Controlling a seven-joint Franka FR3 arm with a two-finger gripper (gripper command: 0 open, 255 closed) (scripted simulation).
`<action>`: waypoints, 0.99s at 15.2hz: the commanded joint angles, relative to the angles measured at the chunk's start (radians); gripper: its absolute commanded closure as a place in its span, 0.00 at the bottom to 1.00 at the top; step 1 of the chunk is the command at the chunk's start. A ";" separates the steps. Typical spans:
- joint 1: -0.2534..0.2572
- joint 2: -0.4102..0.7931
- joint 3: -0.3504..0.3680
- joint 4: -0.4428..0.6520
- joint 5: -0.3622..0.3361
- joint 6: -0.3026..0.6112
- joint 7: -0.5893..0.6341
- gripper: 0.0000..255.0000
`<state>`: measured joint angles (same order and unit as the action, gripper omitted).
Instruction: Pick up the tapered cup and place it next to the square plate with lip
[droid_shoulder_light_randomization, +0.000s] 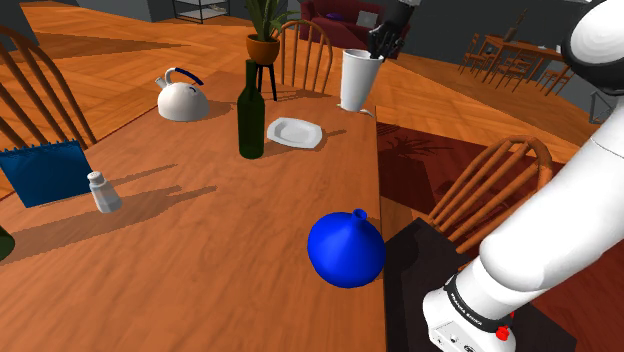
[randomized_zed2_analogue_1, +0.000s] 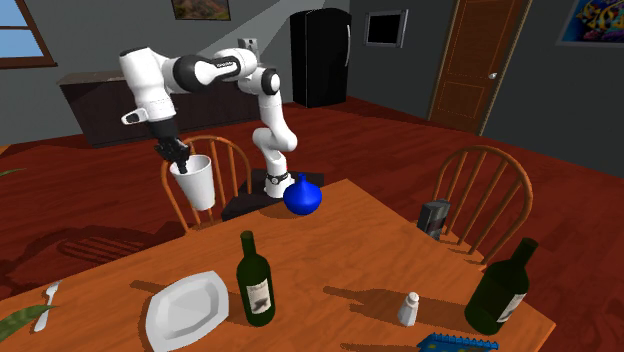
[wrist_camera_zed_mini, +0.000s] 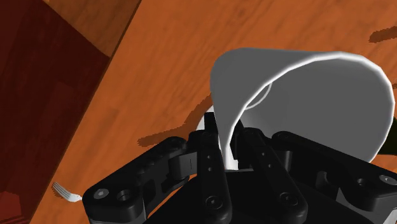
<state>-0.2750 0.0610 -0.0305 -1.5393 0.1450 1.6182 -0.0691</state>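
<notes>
Clamped on the rim of the white tapered cup (droid_shoulder_light_randomization: 356, 82), my gripper (droid_shoulder_light_randomization: 384, 47) sits at about one o'clock from the cup's mouth in the shoulder view, over the far corner of the wooden surface (droid_shoulder_light_randomization: 200, 280). The white square plate (droid_shoulder_light_randomization: 294, 131) lies at about eight o'clock from the cup, near it but apart, with a dark green bottle (droid_shoulder_light_randomization: 250, 115) just beside the plate at nine o'clock. A blue vase (droid_shoulder_light_randomization: 346, 250) stands well apart from them at about six o'clock. In the second exterior view, my gripper (randomized_zed2_analogue_1: 180, 160) holds the cup (randomized_zed2_analogue_1: 200, 185) by its upper edge, and the cup appears raised clear of the surface (randomized_zed2_analogue_1: 360, 250). The plate (randomized_zed2_analogue_1: 185, 305) rests at six o'clock from the cup, the bottle (randomized_zed2_analogue_1: 255, 285) stands at three o'clock of the plate, and the vase (randomized_zed2_analogue_1: 303, 197) sits at three o'clock of the cup. In the wrist view, my gripper (wrist_camera_zed_mini: 229, 147) pinches the cup (wrist_camera_zed_mini: 305, 83) wall, one finger inside and one outside, with the surface (wrist_camera_zed_mini: 165, 63) beneath.
</notes>
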 joint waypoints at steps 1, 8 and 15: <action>-0.024 0.044 -0.020 0.053 0.004 -0.015 -0.044 1.00; -0.057 0.088 -0.045 0.058 0.010 0.015 -0.106 1.00; -0.054 0.074 -0.044 -0.054 0.011 0.113 -0.117 1.00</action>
<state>-0.3285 0.1395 -0.0735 -1.5724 0.1558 1.7136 -0.1828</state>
